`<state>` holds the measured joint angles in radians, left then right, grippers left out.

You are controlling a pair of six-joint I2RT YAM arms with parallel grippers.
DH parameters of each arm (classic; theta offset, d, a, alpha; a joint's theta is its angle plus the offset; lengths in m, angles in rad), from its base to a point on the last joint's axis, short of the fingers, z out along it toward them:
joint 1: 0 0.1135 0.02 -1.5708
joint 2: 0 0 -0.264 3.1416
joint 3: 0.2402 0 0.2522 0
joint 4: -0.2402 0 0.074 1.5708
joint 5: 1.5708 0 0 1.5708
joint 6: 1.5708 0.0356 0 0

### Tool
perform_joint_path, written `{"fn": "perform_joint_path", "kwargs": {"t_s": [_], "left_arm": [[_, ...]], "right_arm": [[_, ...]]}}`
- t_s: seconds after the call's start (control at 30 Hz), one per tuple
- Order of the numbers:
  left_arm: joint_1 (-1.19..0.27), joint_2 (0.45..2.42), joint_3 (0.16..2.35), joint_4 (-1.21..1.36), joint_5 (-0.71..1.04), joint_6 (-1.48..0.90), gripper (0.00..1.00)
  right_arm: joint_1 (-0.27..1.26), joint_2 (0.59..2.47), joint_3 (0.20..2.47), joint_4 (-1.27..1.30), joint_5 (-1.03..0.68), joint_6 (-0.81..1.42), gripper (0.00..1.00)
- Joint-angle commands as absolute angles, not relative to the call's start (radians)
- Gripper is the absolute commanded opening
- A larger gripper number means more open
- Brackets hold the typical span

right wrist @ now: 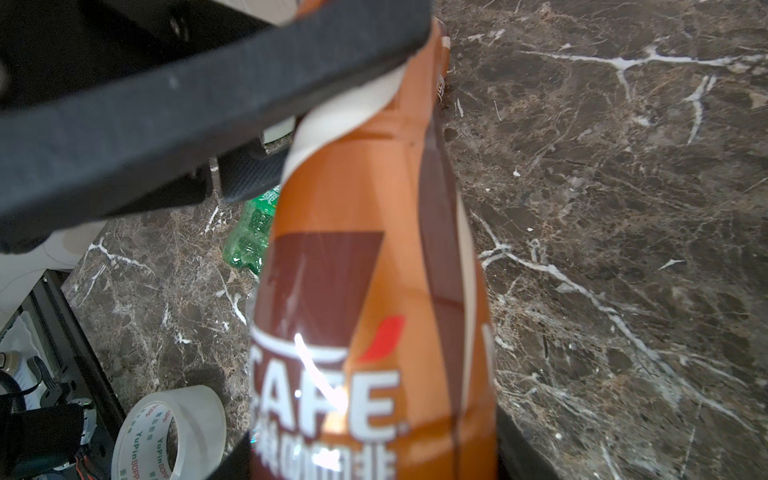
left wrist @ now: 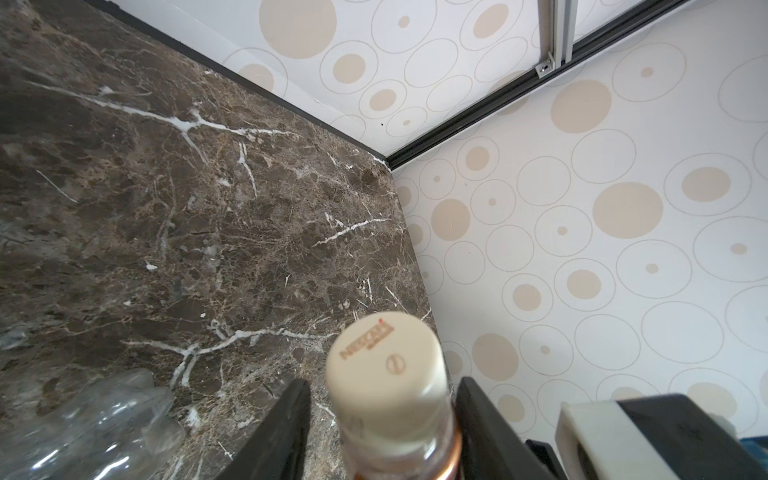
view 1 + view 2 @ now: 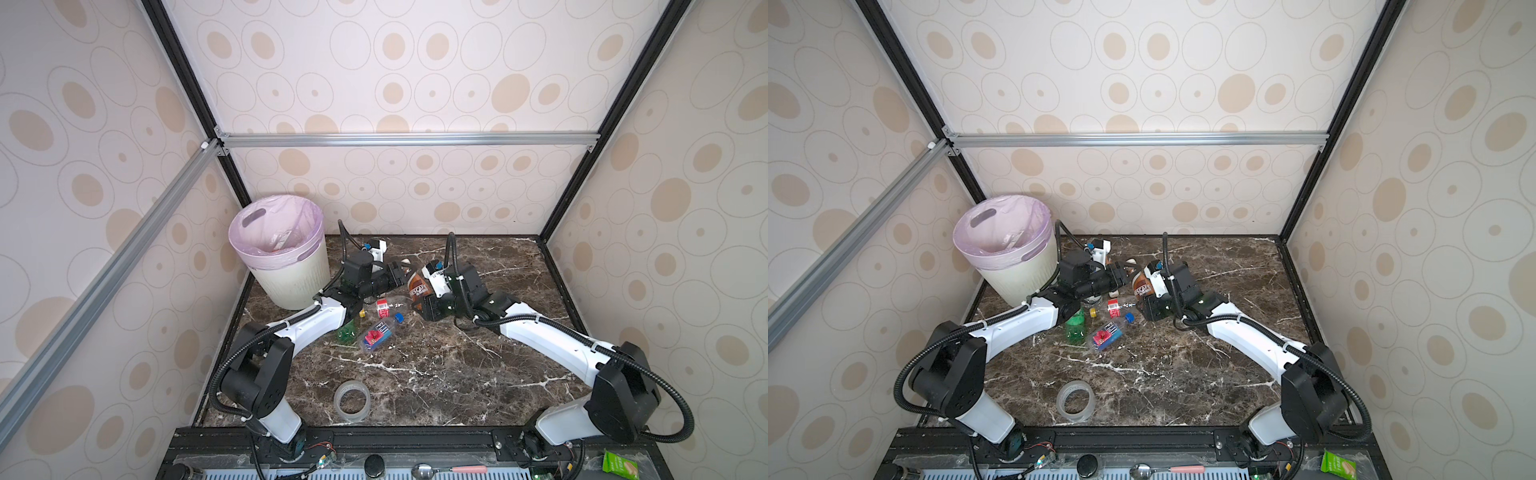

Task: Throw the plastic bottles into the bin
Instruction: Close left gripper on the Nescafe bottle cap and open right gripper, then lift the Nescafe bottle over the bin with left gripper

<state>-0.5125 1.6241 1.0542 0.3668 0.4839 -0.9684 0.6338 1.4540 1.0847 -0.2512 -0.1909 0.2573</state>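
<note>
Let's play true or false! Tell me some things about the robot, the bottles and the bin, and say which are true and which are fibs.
1. The right gripper holds the brown bottle. True.
2. The brown bottle's cap is blue. False: it is cream.
3. A green bottle lies on the table. True.
4. The tape ring is in the bin. False: it lies on the table.
5. The bin is empty. False: something lies inside.
</note>
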Motion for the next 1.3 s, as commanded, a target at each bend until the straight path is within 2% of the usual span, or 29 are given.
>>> {"fn": "perform_joint_path", "kwargs": {"t_s": [0.0,0.27,0.37,1.07,1.27], "left_arm": [[-0.521,1.637,1.107,0.391,0.448,-0.974,0.50],[-0.522,1.665,1.139,0.382,0.444,-0.970,0.33],[-0.522,1.674,1.164,0.359,0.442,-0.953,0.27],[-0.412,1.692,1.501,-0.017,0.384,-0.709,0.28],[-0.362,1.687,1.658,-0.182,0.319,-0.596,0.29]], "right_arm": [[0.638,1.444,1.081,-0.207,-0.216,0.266,0.58],[0.641,1.473,1.096,-0.196,-0.238,0.267,0.58],[0.641,1.484,1.113,-0.204,-0.239,0.266,0.61],[0.620,1.412,1.269,-0.328,-0.106,0.190,0.99],[0.619,1.397,1.359,-0.337,-0.090,0.187,1.00]]}}
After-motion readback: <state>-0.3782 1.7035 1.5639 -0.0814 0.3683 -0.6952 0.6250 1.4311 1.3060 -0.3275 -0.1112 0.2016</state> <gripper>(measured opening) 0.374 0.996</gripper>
